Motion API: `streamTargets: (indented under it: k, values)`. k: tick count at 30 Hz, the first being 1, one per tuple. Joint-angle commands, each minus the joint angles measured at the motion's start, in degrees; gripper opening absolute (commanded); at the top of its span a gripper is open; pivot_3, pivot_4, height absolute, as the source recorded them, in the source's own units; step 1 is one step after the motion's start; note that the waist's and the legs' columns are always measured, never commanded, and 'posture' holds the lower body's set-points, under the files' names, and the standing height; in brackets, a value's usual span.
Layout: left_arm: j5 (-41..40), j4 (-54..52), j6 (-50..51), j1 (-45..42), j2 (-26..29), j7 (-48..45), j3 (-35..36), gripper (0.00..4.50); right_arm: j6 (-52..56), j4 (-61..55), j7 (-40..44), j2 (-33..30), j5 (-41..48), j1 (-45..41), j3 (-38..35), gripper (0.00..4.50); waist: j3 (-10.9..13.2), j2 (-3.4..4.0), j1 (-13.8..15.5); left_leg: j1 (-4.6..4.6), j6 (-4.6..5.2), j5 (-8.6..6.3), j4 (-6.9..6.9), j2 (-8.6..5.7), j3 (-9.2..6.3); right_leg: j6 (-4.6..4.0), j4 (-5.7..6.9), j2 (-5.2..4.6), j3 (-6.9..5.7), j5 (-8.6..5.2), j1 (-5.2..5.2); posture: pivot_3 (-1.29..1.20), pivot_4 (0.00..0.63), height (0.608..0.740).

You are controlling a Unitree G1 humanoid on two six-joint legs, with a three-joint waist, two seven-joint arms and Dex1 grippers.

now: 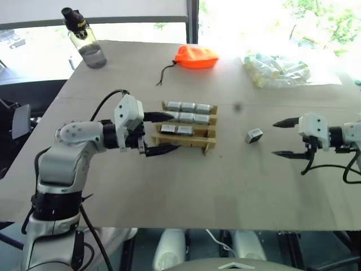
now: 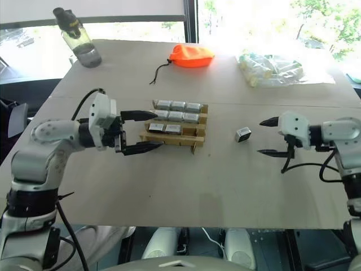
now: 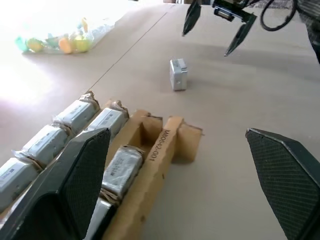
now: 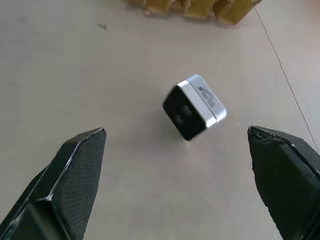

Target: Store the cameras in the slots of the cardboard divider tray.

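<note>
Cameras fill most slots of the cardboard tray; one loose camera lies at its 3 o'clock on the surface, so the released right pincer lines up on it, while the left pincer, spread, stands empty by the tray

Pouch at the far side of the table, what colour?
Bright orange pouch with a dark drawstring; clearest in the right eye view.
</note>
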Motion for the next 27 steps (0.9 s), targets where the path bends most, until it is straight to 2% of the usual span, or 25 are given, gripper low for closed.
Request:
streamTargets:
  k: [1,6,9,14,27]
  values:
    - [-4.50,-10.04,5.52,4.39,1.03,5.95,5.10,4.47,-6.02,10.19,4.93,1.59,-4.20,-7.86,2.85,4.50,0.03,0.05,0.03,0.00,0.00,0.00,-0.01,0.01,-0.02,0.00,0.00,-0.01,-0.02,0.00,0.00,0.00,0.150,0.726]
    - [-10.75,-19.13,10.90,12.53,-0.58,13.59,9.25,4.47,-11.08,23.14,8.53,4.33,-10.97,-17.99,8.04,4.50,0.09,0.16,0.27,0.03,-0.02,0.01,-0.01,0.07,-0.07,-0.02,-0.02,0.00,-0.03,0.00,0.08,0.00,0.150,0.726]
    - [-11.76,-22.64,11.50,16.60,-0.76,16.11,8.92,4.47,-12.85,28.23,9.22,5.70,-14.19,-21.90,10.24,4.50,0.09,0.17,0.14,0.04,-0.03,0.01,0.01,0.06,-0.08,-0.02,-0.06,-0.02,-0.12,0.00,0.16,0.00,0.150,0.726]
    - [-12.52,-25.85,11.52,16.91,-1.61,21.82,6.58,4.47,-17.01,34.44,8.61,9.27,-19.53,-28.45,13.83,4.50,0.11,0.22,-0.24,0.08,-0.04,0.02,0.01,0.05,-0.10,-0.03,-0.06,-0.01,-0.13,0.01,0.17,0.00,0.150,0.726]
    - [-13.23,-25.65,9.38,19.18,0.50,23.25,5.80,4.47,-21.74,39.72,6.23,14.51,-24.94,-31.94,15.28,4.50,0.13,0.30,-1.11,0.13,-0.06,0.02,0.00,0.06,-0.13,-0.04,-0.09,-0.02,-0.18,0.01,0.29,0.00,0.150,0.726]
